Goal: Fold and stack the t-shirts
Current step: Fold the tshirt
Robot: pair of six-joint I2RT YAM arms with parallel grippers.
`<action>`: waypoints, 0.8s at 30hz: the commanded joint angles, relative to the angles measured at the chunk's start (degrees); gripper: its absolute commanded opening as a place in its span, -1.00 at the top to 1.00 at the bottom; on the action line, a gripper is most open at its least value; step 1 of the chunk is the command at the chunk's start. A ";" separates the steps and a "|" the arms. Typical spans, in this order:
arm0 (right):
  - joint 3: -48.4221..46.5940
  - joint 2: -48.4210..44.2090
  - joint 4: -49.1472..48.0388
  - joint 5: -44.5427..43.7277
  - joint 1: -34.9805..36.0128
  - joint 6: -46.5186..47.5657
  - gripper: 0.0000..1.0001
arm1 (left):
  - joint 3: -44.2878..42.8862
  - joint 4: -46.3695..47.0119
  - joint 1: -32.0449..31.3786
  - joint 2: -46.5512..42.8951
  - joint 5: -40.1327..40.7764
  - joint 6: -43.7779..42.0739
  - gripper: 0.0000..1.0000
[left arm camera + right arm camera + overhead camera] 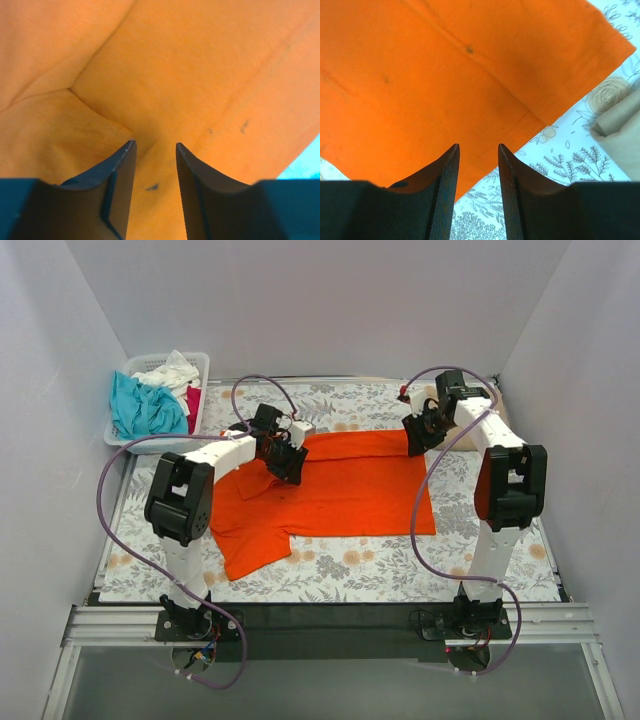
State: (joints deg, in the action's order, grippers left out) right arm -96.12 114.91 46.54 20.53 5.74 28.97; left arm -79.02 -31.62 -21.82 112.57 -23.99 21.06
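Note:
A bright orange t-shirt [340, 490] lies spread on the floral tablecloth, one sleeve toward the front left. My left gripper [285, 462] is open just above its upper left part; the left wrist view shows the jaws [155, 145] apart over creased orange cloth [175, 75]. My right gripper [420, 435] is open over the shirt's back right corner; in the right wrist view [478, 146] it hangs above the shirt's hemmed edge [470, 75]. A tan shirt [620, 125] lies just beyond that corner. Teal [140, 408], white [170, 372] and pink-red [193, 405] shirts fill the basket.
The white slatted basket [200, 362] stands at the back left corner of the table. Grey walls close in on three sides. The floral tablecloth [400, 565] shows bare in front of the orange shirt and to its right.

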 commanded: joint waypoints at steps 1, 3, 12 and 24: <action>2.76 -5.65 3.19 2.05 -0.11 4.24 0.24 | 0.35 -2.65 2.39 -7.00 -6.65 -2.33 0.26; 7.23 -9.16 3.81 1.27 -0.11 9.24 0.24 | 4.11 -4.93 5.63 -14.26 -10.18 -6.70 0.17; 29.74 -25.78 6.54 -4.18 4.62 21.12 0.21 | 15.82 -31.47 18.73 -37.39 -10.39 -32.90 0.06; 45.40 -34.32 -4.53 -15.43 10.87 17.70 0.17 | 37.28 -24.55 19.10 -53.08 5.44 -36.89 0.06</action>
State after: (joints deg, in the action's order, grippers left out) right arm -51.35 81.78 46.83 8.23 15.86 47.94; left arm -40.80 -61.30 -2.74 59.27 -22.44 -15.64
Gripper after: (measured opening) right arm 0.418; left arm 0.472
